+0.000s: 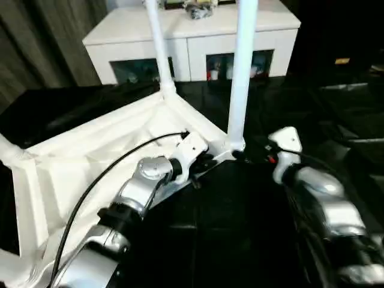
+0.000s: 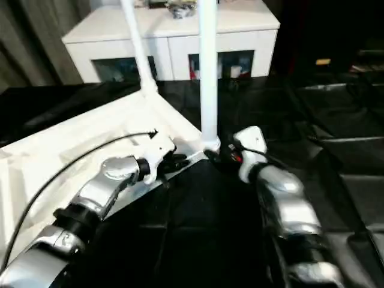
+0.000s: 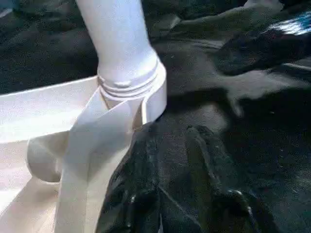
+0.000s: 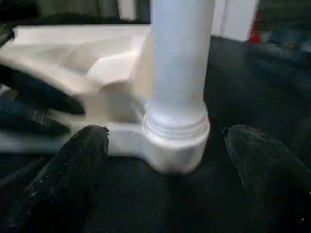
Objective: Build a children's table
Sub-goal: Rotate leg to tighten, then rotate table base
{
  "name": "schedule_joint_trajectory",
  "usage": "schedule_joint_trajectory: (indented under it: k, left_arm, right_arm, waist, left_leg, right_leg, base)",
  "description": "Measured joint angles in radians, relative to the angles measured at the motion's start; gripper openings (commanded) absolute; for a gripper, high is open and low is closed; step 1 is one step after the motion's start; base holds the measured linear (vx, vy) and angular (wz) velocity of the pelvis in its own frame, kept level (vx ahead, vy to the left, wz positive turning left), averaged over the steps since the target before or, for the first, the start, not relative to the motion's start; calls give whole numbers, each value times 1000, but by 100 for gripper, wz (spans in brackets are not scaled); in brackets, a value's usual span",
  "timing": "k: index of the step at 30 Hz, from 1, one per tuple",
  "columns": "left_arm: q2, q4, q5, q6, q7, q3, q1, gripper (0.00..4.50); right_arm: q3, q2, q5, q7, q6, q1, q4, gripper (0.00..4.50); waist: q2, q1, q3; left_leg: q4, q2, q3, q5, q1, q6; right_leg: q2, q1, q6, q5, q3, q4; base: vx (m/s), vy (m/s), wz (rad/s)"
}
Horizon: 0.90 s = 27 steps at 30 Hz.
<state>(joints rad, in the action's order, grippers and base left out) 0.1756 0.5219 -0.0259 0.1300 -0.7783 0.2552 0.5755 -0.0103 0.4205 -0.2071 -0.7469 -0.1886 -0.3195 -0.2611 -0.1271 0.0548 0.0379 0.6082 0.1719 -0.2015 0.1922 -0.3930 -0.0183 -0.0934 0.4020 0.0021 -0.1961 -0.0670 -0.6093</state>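
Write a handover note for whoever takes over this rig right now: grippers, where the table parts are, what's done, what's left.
Right gripper: open, fingers either side of the near leg at its socket, not gripping.
Left gripper: beside the same corner of the tabletop, holding nothing; open or shut is unclear.
Tabletop lies underside up on the black floor before the white cabinet.
Done: near leg and far leg stand upright in their sockets; a third shows at the left corner.
Left: check fourth leg, only partly visible; check seating, turn table over.
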Motion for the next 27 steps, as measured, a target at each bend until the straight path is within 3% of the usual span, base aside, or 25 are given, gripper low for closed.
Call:
schedule_joint_trajectory:
  k: [5, 8, 12, 14, 16, 22, 27]
  left_arm:
    - [72, -186, -69, 96, -56, -42, -99, 182]
    - [102, -264, -100, 147, -85, -56, -121, 207]
    - [173, -416, -150, 249, -147, -52, -205, 234]
    - [213, -497, -170, 316, -173, -39, -256, 244]
    - [245, -570, -166, 384, -163, -24, -305, 262]
    - [240, -585, -141, 440, -96, -23, -313, 311]
    - [233, -617, -143, 477, -72, -22, -312, 356]
  right_arm:
    - [-43, 39, -83, -142, -88, 42, 124, 421]
    - [-67, 38, -114, -181, -112, 45, 167, 421]
    - [-92, -11, -107, -169, -116, 11, 157, 421]
    - [-99, -58, -75, -119, -109, -43, 108, 421]
    - [-91, -145, -23, 20, -80, -147, -20, 421]
    - [-46, -242, -16, 208, -29, -288, -225, 421]
    - [6, -256, 2, 337, 26, -395, -395, 421]
  waist:
    - [4, -3, 2]
    - [6, 4, 3]
    - [21, 4, 5]
    - [28, -3, 7]
    - [34, -15, 9]
    - [38, -3, 10]
    - [40, 10, 10]
  left_leg:
    - [0, 2, 0, 0, -1, 0]
    - [0, 1, 0, 0, 0, -1]
    - [0, 1, -1, 2, 0, -4]
    - [0, 1, -1, 2, 1, -6]
    - [0, 1, -1, 2, 2, -7]
    - [1, 0, -2, 2, 2, -7]
    - [2, 0, -3, 2, 0, -6]
  right_leg:
    - [1, 2, 1, -1, 0, -2]
    - [1, 1, 1, -1, 0, -2]
    - [1, 1, 1, -1, 2, -2]
    - [1, 1, 1, -1, 2, -3]
    - [1, 3, -1, 1, 2, -4]
    - [1, 1, -1, 1, 4, -4]
    - [0, 1, -1, 1, 4, -4]
  base:
    - [0, 0, 0]
    - [0, 0, 0]
    - [0, 0, 0]
    - [0, 0, 0]
    - [0, 0, 0]
    - [0, 0, 0]
    - [0, 0, 0]
